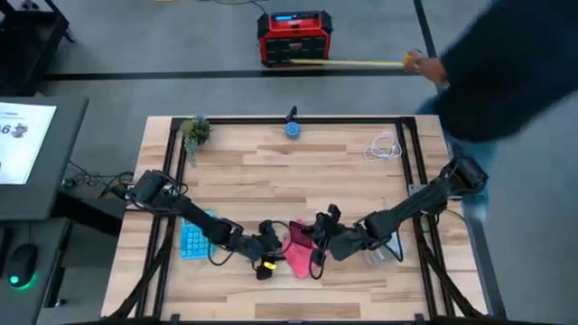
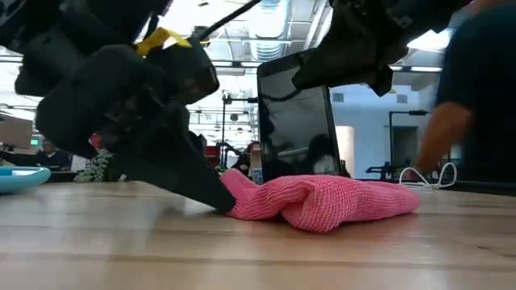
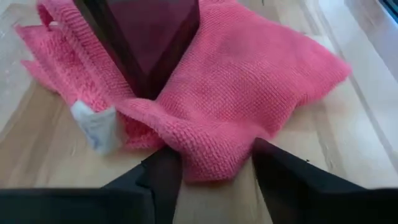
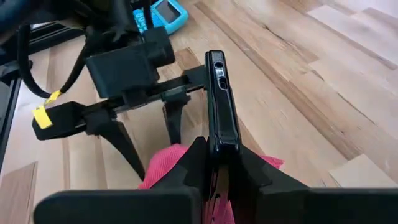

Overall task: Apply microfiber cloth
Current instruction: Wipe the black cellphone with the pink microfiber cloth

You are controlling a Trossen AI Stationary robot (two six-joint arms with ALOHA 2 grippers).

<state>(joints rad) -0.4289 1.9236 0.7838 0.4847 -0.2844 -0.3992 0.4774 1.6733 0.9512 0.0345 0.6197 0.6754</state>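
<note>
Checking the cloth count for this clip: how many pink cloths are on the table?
1. The microfiber cloth lies bunched between the left hand and the right hand; none other shows.

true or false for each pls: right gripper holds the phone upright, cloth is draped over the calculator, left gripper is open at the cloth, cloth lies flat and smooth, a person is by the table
1. The right gripper holds the black phone upright on edge. True.
2. The microfiber cloth is draped over the light-blue calculator. False: it lies on the table, apart from the calculator.
3. The left gripper is open at the cloth's edge. True.
4. The cloth lies flat and smooth. False: it is bunched in folds.
5. A person stands by the table. True.
</note>
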